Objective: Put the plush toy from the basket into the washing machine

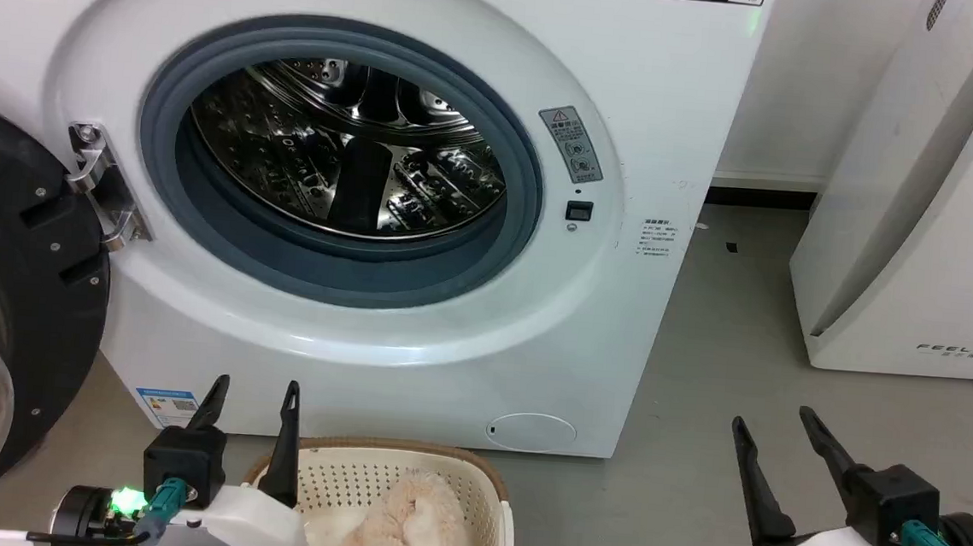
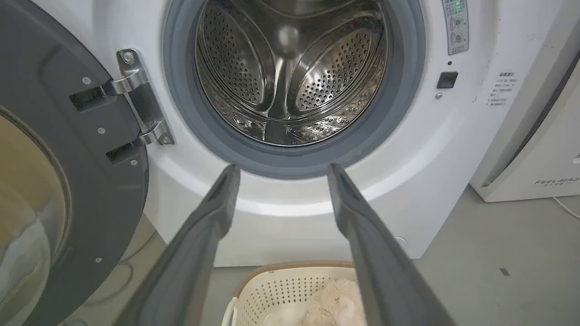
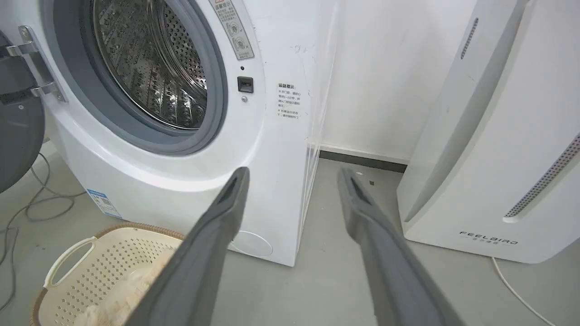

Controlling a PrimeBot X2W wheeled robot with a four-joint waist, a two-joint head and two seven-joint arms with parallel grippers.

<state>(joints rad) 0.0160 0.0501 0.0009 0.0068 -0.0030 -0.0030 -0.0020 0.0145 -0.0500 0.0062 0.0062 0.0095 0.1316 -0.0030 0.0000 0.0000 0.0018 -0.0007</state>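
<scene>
The plush toy [image 1: 413, 529] is located in the basket [image 1: 369, 477], directly in front of the washing machine [image 1: 663, 80]. The left gripper [image 1: 256, 385] and right gripper [image 1: 772, 415] are spread wide and empty. Grasping and loading are not yet performed.

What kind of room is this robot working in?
Likely a laundry corner, home or test room: a white front-loading washing machine with its door swung open, a perforated laundry basket holding a plush toy on the grey floor, and a FEELBIRD appliance nearby.
</scene>
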